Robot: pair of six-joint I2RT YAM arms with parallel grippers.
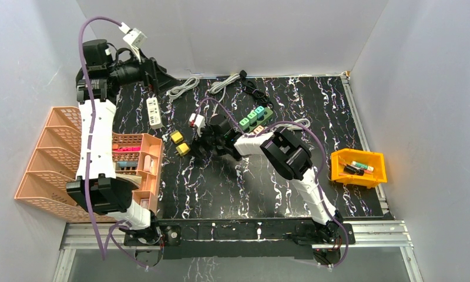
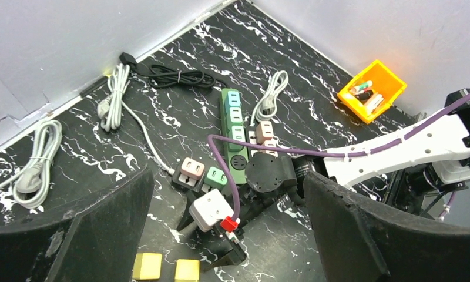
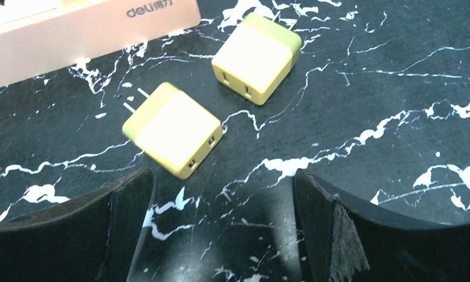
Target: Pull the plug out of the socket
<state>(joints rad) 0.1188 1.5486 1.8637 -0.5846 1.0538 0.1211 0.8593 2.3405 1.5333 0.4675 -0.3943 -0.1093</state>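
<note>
A green power strip (image 1: 256,117) lies at mid table; in the left wrist view (image 2: 235,132) it has sockets along its top. A pink plug (image 2: 192,169) and a green plug (image 2: 217,177) sit side by side on a dark socket block at its near end. More pink plugs (image 2: 264,131) sit beside the strip. Two loose yellow plugs (image 3: 173,129) (image 3: 256,57) lie on the table, prongs bare. My right gripper (image 3: 221,176) is open and empty, low, just short of them (image 1: 196,147). My left gripper (image 2: 228,194) is open and empty, high at the back left (image 1: 165,79).
A white power strip (image 1: 154,111) lies at the back left. Coiled cables (image 1: 184,87) (image 1: 251,88) lie along the back wall. A peach basket rack (image 1: 50,158) stands at the left. An orange bin (image 1: 375,175) with small items is at the right.
</note>
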